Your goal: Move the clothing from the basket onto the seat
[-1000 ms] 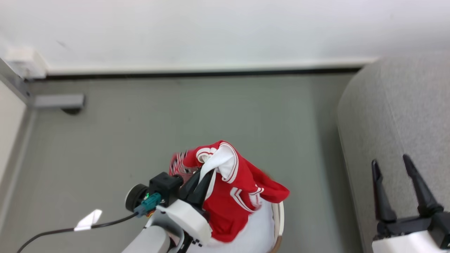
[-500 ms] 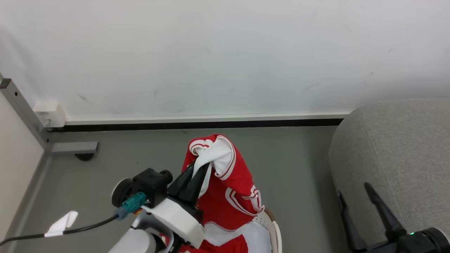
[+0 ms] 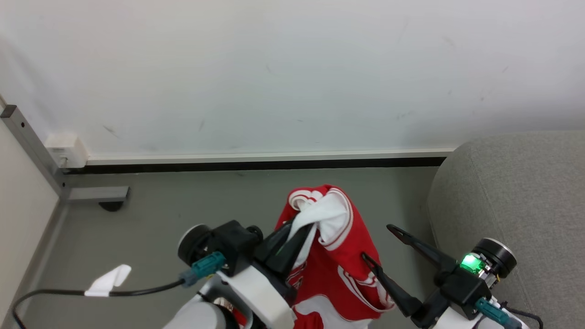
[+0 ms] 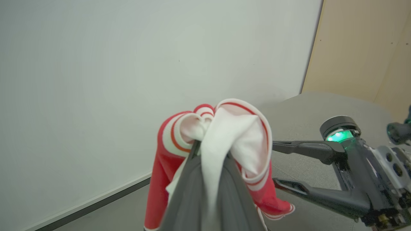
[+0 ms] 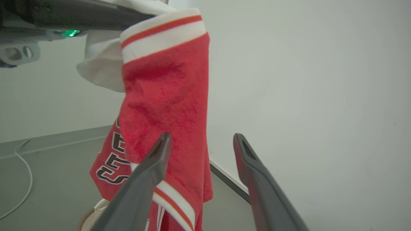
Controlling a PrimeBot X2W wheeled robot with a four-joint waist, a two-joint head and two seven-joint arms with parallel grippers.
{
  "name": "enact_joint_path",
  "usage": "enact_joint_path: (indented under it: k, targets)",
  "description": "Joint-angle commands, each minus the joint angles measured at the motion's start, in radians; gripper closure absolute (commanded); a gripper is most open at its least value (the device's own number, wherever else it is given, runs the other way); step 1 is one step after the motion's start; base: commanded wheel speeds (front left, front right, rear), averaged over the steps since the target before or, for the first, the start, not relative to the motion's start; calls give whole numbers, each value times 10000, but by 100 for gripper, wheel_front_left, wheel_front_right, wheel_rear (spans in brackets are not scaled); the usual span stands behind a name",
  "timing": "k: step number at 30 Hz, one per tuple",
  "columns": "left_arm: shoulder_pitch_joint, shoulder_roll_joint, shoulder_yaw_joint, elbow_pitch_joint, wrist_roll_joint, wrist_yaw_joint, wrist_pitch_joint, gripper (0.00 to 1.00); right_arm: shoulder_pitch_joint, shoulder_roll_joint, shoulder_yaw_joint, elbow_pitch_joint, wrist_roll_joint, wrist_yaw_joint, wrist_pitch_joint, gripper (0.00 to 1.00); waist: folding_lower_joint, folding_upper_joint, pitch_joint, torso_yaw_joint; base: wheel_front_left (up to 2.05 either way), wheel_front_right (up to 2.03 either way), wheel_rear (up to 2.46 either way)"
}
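Note:
The clothing (image 3: 338,256), a red jersey with white trim, hangs in the air from my left gripper (image 3: 299,228), which is shut on its bunched white collar. The left wrist view shows the fingers (image 4: 192,192) pinching that cloth (image 4: 224,134). My right gripper (image 3: 375,241) stands open beside the jersey's right edge, fingers pointing toward it; the jersey (image 5: 163,89) with black lettering hangs just off its left finger (image 5: 151,166). A bit of the basket's rim (image 5: 87,218) shows below the jersey. The grey seat (image 3: 512,192) lies to the right.
A white wall with a dark baseboard (image 3: 256,164) stands close behind. A metal post foot (image 3: 91,194) sits at the left. A black cable with a white tag (image 3: 107,281) runs over the grey floor (image 3: 192,201).
My left gripper has carried the jersey higher and to the right. My right gripper has swung in from the lower right, close beside the jersey. The head camera tilted up early on.

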Motion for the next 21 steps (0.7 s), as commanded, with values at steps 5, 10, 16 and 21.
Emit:
enact_joint_path:
  k: [5, 10, 16, 21]
  targets:
    - [-358, -484, -639, -81, -72, -517, 164, 100, -1510, -176, 1305, 1284, 569, -21, 7, 0, 1, -1, -76, 267, 0, 0, 0]
    - [-504, -845, -1071, 6, -343, -939, 184, 100, -2085, 244, 2229, 2459, 1633, -21, 7, 0, 1, -1, -169, 497, 0, 0, 0]
    - [-497, -820, -1015, 410, -329, -845, 51, 100, -2435, 570, 2641, 3370, 3057, -21, 7, 100, 1, -1, -189, 697, 0, 0, 0]
    - [-370, -660, -857, 768, -268, -726, -251, 95, -2422, 561, 2217, 3559, 3896, -21, 6, 100, 1, -1, -120, 709, 0, 0, 0]
